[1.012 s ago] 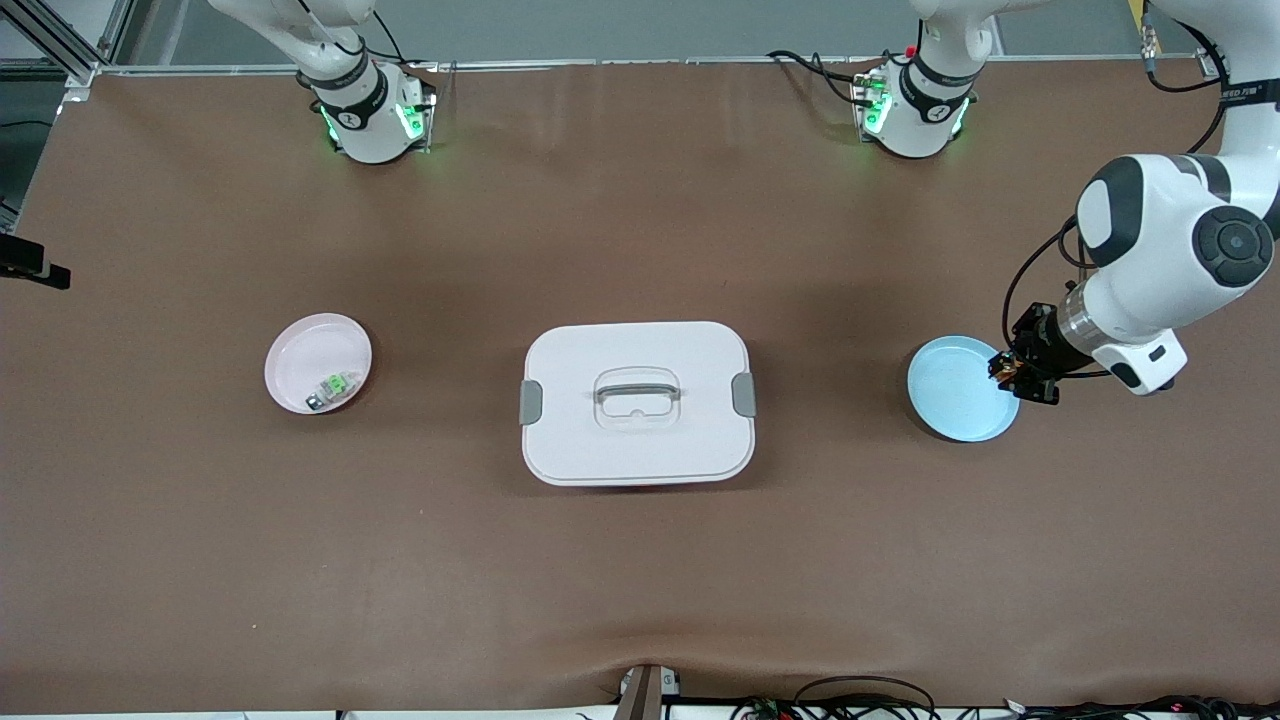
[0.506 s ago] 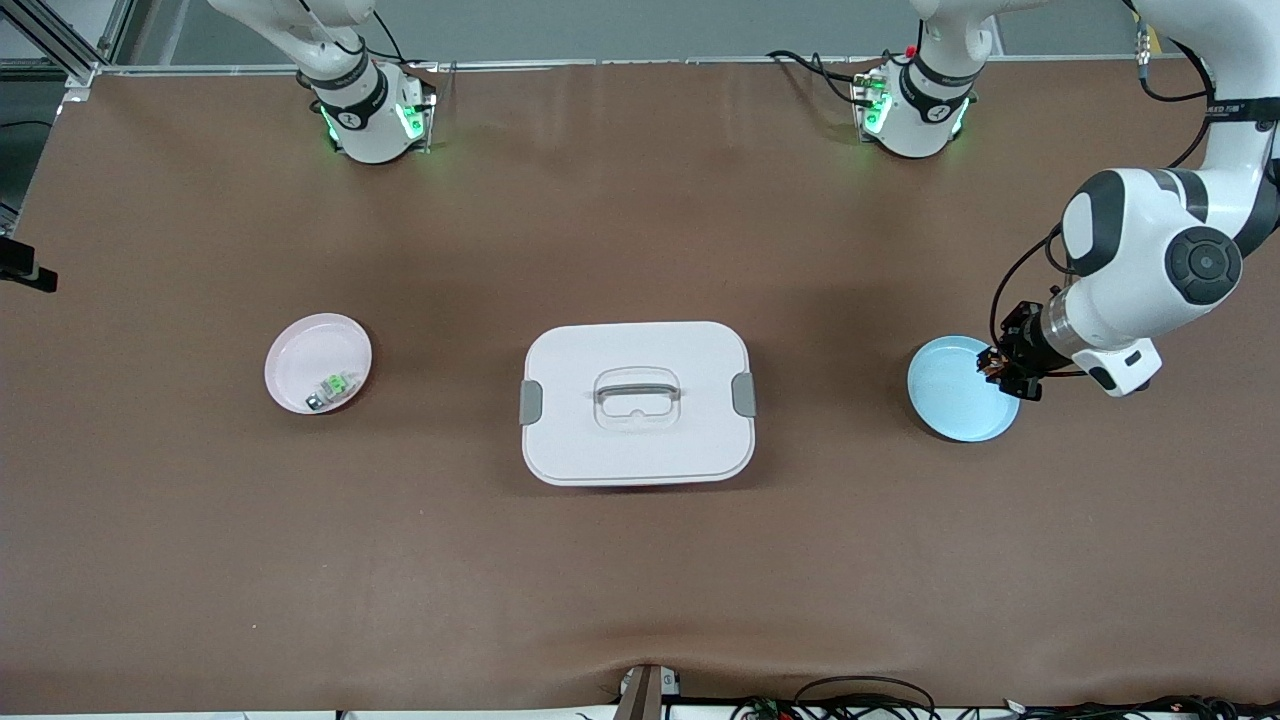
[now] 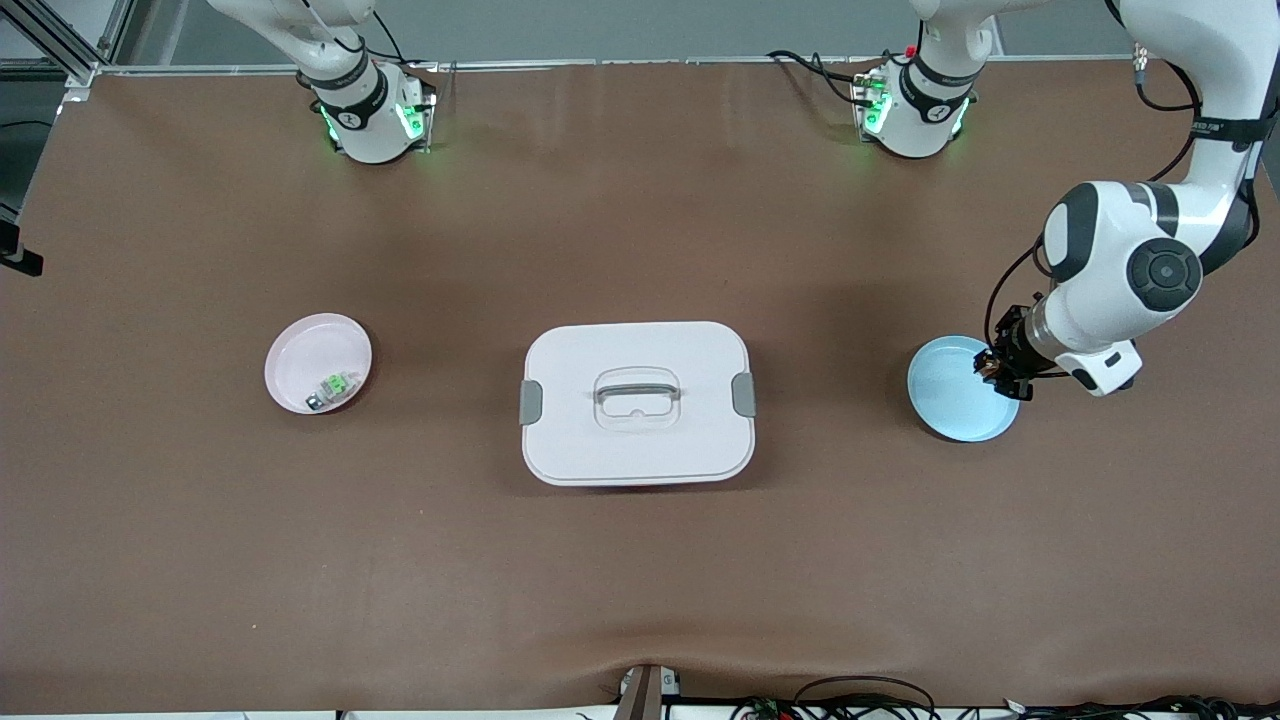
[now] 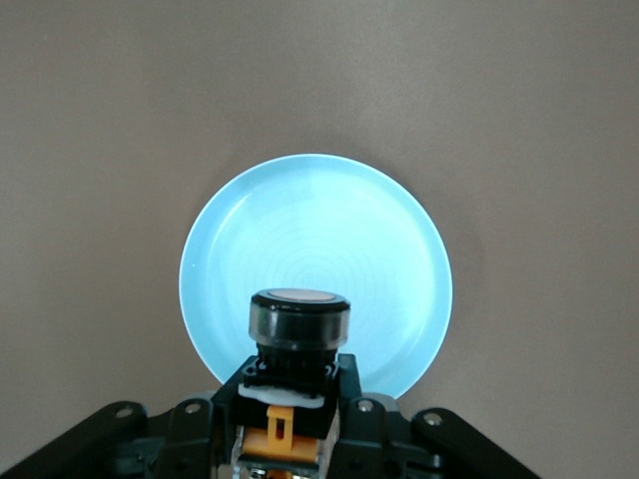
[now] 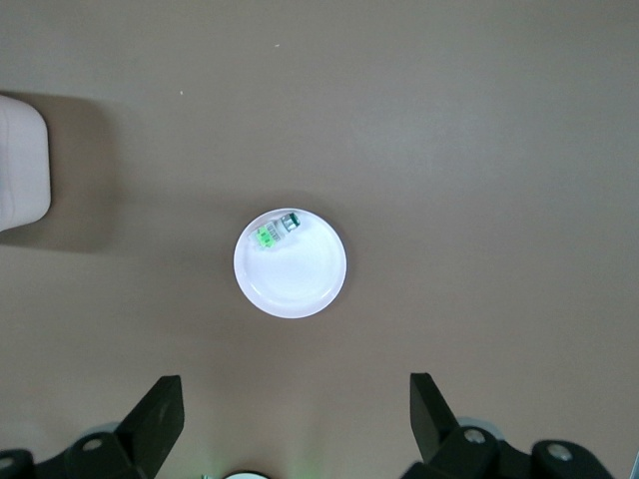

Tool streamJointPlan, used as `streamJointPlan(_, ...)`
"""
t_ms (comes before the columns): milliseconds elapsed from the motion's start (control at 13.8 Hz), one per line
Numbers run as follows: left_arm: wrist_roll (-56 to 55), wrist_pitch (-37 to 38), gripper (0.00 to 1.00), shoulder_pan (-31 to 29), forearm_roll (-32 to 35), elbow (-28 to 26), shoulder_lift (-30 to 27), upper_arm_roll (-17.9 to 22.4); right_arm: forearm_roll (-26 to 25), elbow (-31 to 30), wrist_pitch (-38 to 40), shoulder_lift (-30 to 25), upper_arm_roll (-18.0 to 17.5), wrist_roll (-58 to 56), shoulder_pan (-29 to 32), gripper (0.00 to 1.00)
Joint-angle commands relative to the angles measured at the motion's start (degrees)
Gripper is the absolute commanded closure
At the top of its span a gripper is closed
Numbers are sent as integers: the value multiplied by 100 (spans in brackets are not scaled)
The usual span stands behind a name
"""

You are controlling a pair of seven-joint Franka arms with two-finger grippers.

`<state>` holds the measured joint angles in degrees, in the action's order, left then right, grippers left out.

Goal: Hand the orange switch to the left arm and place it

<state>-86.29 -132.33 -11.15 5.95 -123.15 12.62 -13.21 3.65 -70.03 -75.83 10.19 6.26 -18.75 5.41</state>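
The orange switch [image 4: 298, 334], a black cylinder on an orange base, is clamped in my left gripper [image 4: 295, 404], which is shut on it. In the front view my left gripper [image 3: 1002, 368] hangs over the edge of the blue plate [image 3: 950, 395] at the left arm's end of the table, and the switch [image 3: 988, 364] shows as a small dark-orange speck at its tip. The white box [image 3: 637, 445] stands mid-table. My right gripper [image 5: 295, 414] is open and empty, high over the pink plate [image 5: 295, 284].
The pink plate [image 3: 305, 355] at the right arm's end holds a small green-and-silver switch [image 3: 335, 385], also in the right wrist view [image 5: 277, 231]. A corner of the box [image 5: 20, 160] shows there. Both arm bases [image 3: 365, 110] stand along the table's robot side.
My left arm has come down a little, lowering the switch over the blue plate's edge. The right arm has moved up a little.
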Motion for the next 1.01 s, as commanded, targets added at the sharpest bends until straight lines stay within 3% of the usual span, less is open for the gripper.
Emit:
streamJointPlan(0, -160, -406, 97, -45, 161, -191, 56, -33, -128, -562, -229, -490, 24, 99, -268, 0)
streamJointPlan(217, -388, -697, 97, -45, 440, -297, 205, -24, -154, -906, -493, -745, 33, 99, -417, 0)
streamJointPlan(434, -853, -899, 97, -62, 916, -289, 433, -24, -558, -995, -591, -843, 33, 387, -812, 0)
streamJointPlan(940, -1101, -1198, 97, -62, 1075, -289, 759, 20, -480, -968, -617, -825, 15, 627, -778, 0)
